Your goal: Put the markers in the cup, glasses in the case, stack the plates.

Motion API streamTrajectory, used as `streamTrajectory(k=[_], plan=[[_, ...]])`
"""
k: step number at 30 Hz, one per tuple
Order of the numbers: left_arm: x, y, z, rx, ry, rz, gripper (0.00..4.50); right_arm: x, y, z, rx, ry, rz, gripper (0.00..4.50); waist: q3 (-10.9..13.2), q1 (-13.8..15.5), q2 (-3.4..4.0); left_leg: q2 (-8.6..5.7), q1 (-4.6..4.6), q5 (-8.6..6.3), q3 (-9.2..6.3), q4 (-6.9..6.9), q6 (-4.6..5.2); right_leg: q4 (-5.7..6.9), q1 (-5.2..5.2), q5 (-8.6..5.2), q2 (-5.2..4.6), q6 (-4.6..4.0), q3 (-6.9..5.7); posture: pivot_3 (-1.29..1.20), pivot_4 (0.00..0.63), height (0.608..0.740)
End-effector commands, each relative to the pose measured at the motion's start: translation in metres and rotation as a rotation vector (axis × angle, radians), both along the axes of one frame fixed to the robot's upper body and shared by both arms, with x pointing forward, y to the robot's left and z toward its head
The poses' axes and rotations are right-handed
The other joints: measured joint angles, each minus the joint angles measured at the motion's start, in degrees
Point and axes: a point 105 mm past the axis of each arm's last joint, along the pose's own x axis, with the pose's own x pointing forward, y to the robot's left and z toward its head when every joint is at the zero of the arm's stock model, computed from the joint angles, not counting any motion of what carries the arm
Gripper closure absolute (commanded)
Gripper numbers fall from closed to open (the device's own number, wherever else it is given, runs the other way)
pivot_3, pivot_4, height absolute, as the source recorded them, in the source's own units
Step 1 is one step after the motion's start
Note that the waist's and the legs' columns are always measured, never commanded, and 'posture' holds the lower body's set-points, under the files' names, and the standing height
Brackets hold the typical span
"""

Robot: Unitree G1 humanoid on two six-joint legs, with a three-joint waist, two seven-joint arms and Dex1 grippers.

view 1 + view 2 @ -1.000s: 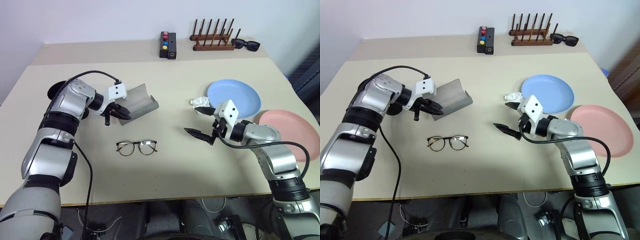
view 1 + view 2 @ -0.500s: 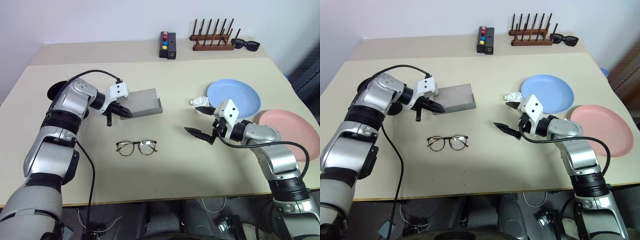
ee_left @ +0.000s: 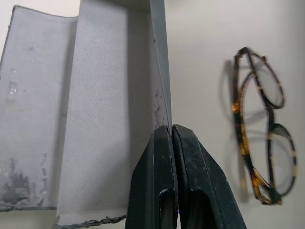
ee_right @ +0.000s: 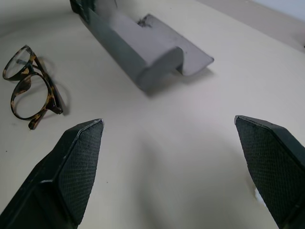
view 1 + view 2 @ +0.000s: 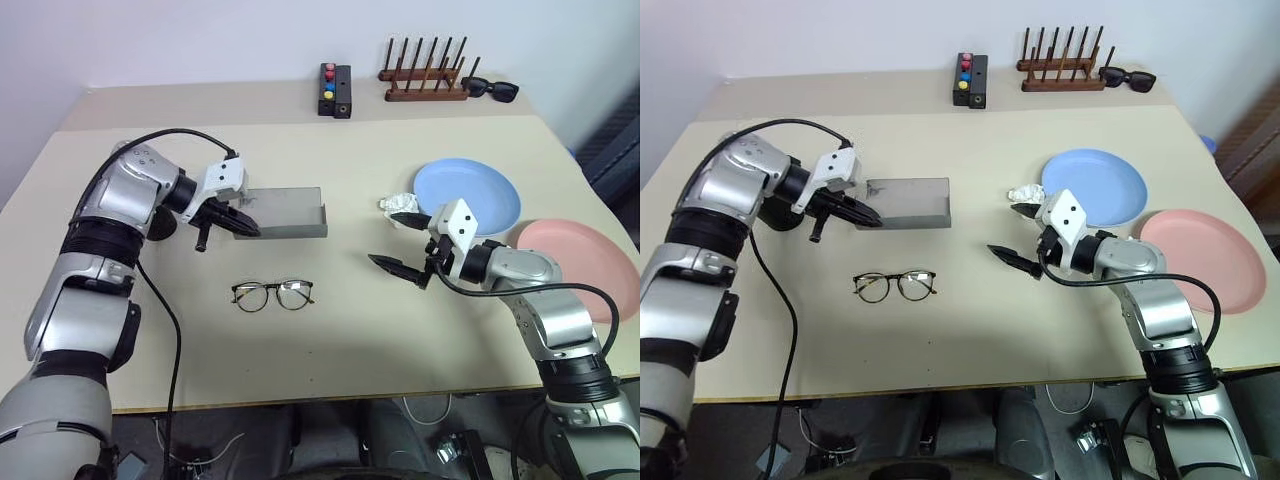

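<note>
Matte beige table (image 5: 330, 330): felt-lined grey case (image 5: 285, 212), tortoiseshell-framed glasses (image 5: 273, 294).

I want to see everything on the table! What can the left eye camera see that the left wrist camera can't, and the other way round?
Only the left eye view has the blue plate, pink plate, button box, wooden rack, sunglasses and open right gripper. Only the left wrist view has the case's grey inside lining close up. Both share the glasses, the case and the left gripper shut on its wall.
</note>
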Motion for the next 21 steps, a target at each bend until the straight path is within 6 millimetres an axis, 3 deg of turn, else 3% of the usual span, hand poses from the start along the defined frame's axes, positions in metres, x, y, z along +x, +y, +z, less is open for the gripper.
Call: streamTrajectory(k=[1, 11, 16, 21], plan=[[-0.013, 0.002, 0.001, 0.006, 0.003, -0.041, 4.46, 0.001, -0.004, 0.009, 0.005, -0.048, -0.005, 0.0, 0.0, -0.1, 0.01, 0.01, 0.0, 0.0, 0.0, -0.01, 0.0, 0.0, -0.02, 0.0, 0.01, 0.0, 0.01, 0.0, 0.15, 0.74], [-0.038, 0.005, -0.034, 0.013, 0.08, -0.038, 4.46, 0.001, -0.004, 0.006, 0.006, -0.046, 0.0, 0.0, 0.0, 0.4, 0.01, -0.01, -0.01, 0.0, 0.0, 0.04, 0.0, 0.01, 0.0, 0.0, 0.0, 0.0, 0.03, 0.0, 0.15, 0.74], [-0.038, 0.005, -0.039, -0.004, 0.071, -0.001, 4.46, 0.0, -0.005, 0.007, 0.004, -0.046, 0.004, 0.0, 0.0, 0.3, 0.01, -0.01, 0.0, 0.0, 0.0, 0.04, 0.0, 0.02, 0.0, 0.0, 0.0, 0.0, 0.03, 0.0, 0.15, 0.74], [-0.024, 0.013, -0.034, -0.011, 0.028, 0.069, 4.46, -0.001, -0.004, 0.008, 0.002, -0.045, 0.008, 0.0, 0.0, 0.4, 0.02, -0.01, 0.0, 0.0, 0.0, 0.06, 0.0, 0.04, 0.01, 0.0, 0.0, 0.0, 0.02, 0.0, 0.15, 0.74]])
